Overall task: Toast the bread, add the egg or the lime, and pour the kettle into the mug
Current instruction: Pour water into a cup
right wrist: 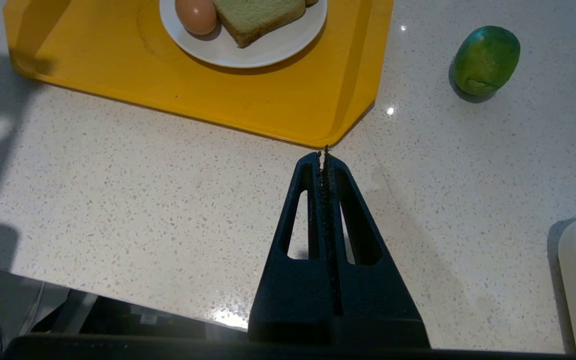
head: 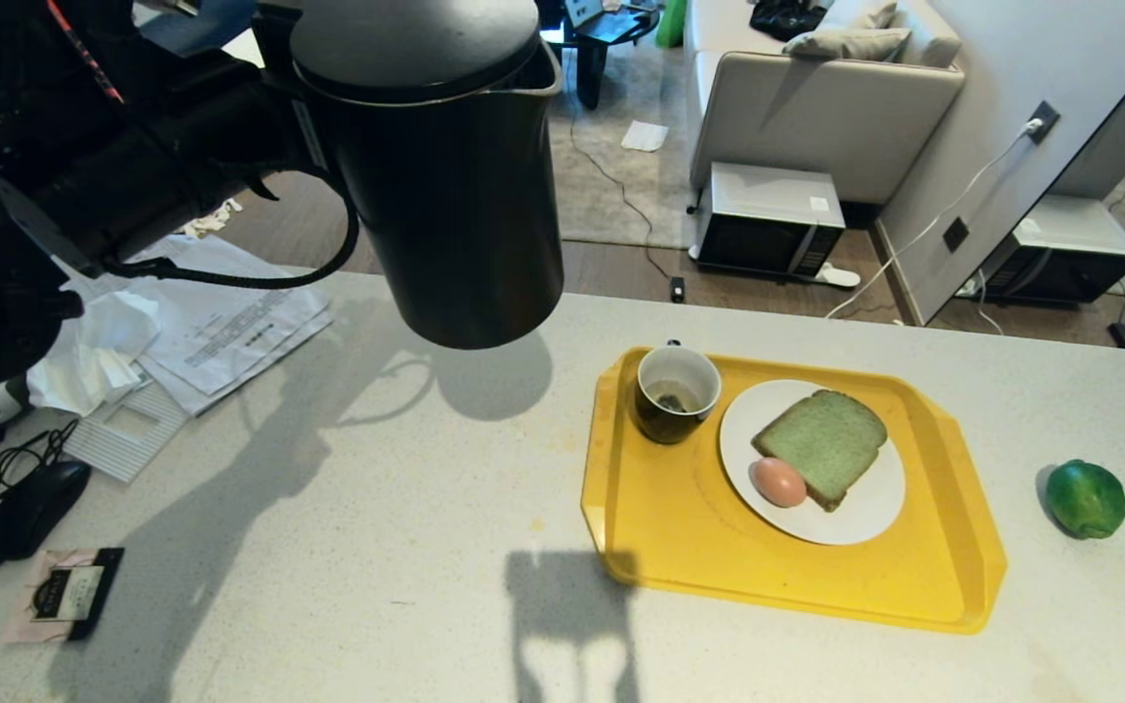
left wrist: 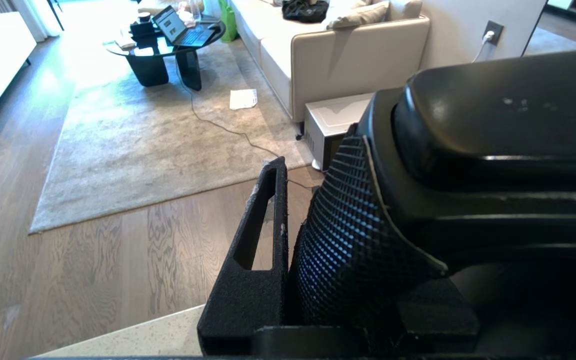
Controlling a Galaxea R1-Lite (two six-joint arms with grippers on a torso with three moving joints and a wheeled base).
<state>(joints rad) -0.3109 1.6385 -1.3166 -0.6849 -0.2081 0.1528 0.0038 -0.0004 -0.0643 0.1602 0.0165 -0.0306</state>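
The left gripper (left wrist: 288, 240) is clamped on the thick handle of the tall matte-black kettle (head: 445, 166), held aloft, seemingly upright. Below and to its right, on the yellow plastic tray (head: 689, 547), sit the glossy black mug (head: 676, 392) and a white plate (head: 865, 508) bearing the greenish bread slice (head: 821, 444) and pinkish-brown egg (head: 779, 481). The right gripper (right wrist: 324, 160), fingers pressed together and empty, hangs near the tray's corner, the glossy green lime (right wrist: 486, 60) beyond it.

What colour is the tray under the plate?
Yellow plastic tray; head view shows it best.

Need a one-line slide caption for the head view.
Left gripper holds the kettle aloft, left of the tray with mug.
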